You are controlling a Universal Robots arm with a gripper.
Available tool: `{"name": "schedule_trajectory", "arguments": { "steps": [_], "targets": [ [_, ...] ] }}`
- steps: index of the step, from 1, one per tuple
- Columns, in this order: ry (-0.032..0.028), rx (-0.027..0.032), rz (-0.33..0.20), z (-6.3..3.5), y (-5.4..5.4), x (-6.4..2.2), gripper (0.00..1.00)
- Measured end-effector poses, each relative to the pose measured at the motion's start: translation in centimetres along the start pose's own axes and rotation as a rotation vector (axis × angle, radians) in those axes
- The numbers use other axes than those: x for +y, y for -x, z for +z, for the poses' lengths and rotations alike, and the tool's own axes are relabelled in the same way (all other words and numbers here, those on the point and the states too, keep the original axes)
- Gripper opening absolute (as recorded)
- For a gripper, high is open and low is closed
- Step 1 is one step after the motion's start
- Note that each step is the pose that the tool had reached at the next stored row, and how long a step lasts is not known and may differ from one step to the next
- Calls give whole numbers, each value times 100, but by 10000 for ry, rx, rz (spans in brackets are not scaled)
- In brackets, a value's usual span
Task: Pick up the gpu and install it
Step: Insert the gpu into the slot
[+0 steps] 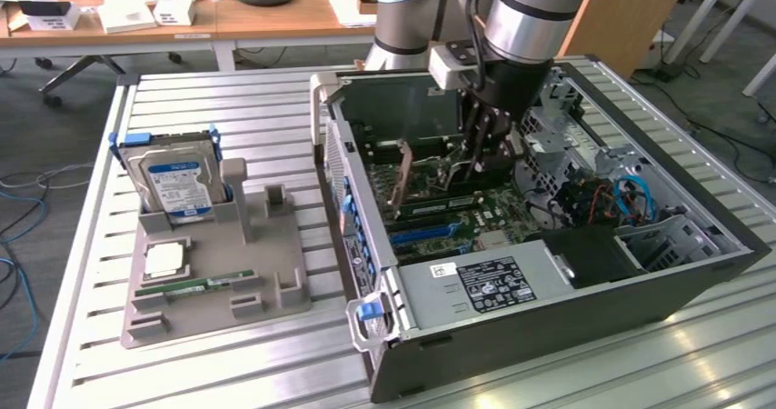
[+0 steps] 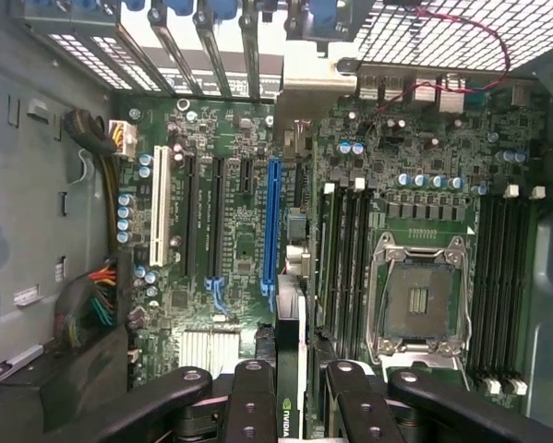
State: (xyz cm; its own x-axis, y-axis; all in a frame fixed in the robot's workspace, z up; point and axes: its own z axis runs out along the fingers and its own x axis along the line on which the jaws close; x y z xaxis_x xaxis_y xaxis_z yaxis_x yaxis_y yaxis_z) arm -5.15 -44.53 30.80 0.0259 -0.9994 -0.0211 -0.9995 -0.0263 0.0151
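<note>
My gripper (image 1: 489, 150) reaches down into the open computer case (image 1: 679, 282), over the motherboard (image 1: 485, 214). In the wrist view its black fingers (image 2: 253, 401) are shut on the gpu (image 2: 286, 417), a thin black card seen edge-on with a green logo on it. The card runs lengthwise toward the rear slot covers and hangs just beside the long blue expansion slot (image 2: 271, 231), roughly parallel to it. I cannot tell whether its lower edge touches the board.
A grey fixture tray (image 1: 279, 245) beside the case holds a hard drive (image 1: 176, 184) in a blue caddy, a processor (image 1: 164, 259) and a green memory stick (image 1: 194, 287). Inside the case are the power supply (image 1: 485, 282), the processor socket (image 2: 419, 295), black memory slots (image 2: 498, 277) and cable bundles (image 2: 96, 295).
</note>
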Motion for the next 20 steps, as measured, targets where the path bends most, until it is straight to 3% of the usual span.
{"name": "schedule_trajectory", "arguments": {
  "steps": [4,9,15,16,20],
  "targets": [
    [-3,0,1,2,0,4,26],
    [-72,-8,-23,24,0,20,26],
    [-75,-6,-28,88,-2,25,26],
    [-75,-5,-28,155,-3,27,26],
    [-74,-5,-29,172,-11,38,26]
  ]
}}
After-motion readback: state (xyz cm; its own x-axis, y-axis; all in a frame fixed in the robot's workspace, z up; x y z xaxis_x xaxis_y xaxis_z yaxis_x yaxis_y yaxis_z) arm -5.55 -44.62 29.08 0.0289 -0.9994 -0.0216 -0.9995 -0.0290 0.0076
